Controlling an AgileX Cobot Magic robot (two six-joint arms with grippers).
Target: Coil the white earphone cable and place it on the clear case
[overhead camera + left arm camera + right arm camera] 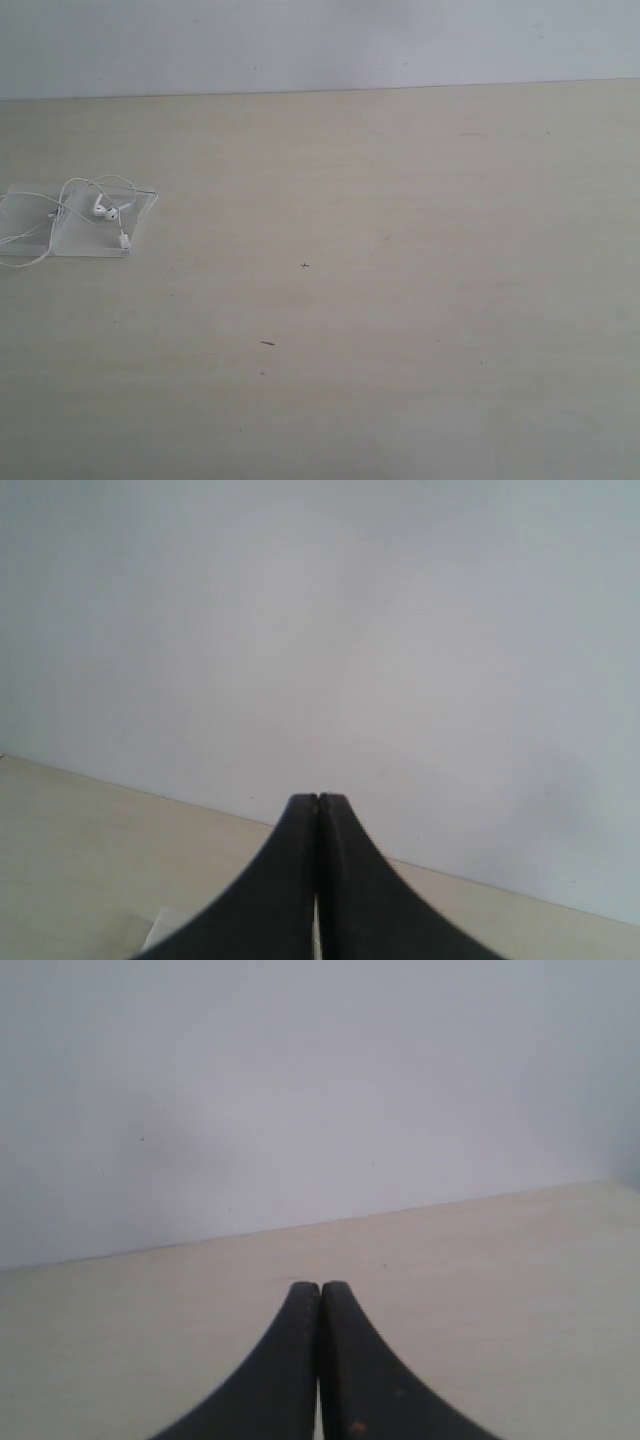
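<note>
white earphone cable (100, 208) resting in loose loops on the clear case (85, 240) at the surface's (400, 300) left edge; left fingers (290, 870) and right fingers (290, 1350) pressed together, empty, apparently because placement is complete.

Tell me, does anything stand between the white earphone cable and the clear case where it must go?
Nothing visible does. The white earphone cable lies directly on the clear case, loosely tangled, with some loops spilling past its edge onto the table.

Left claw (318, 802) and right claw (320, 1288) are matte black, curved.
</note>
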